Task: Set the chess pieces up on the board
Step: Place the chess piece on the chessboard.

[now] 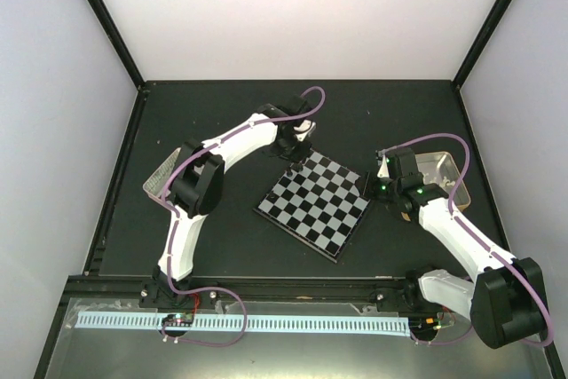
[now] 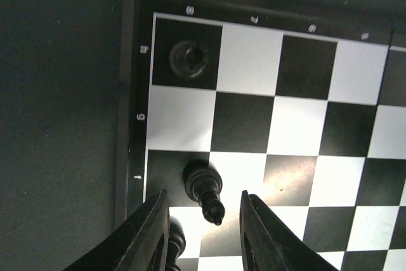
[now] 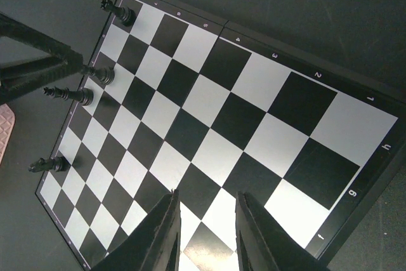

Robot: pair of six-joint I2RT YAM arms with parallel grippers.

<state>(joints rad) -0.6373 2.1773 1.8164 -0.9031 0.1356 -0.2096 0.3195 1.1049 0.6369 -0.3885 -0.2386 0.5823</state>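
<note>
Dark table [image 1: 204, 246], board [image 1: 313, 204], black chess pieces [image 3: 81, 96] clear only in wrist views.

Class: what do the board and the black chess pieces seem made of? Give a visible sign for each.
The board looks like printed plastic or laminated card, satin: pale squares glare softly. The black chess pieces are probably moulded plastic, glossy: small highlights on rounded edges.

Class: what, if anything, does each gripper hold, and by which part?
Nothing. The left gripper straddles a black piece without touching it; the right gripper is open over the board.
</note>
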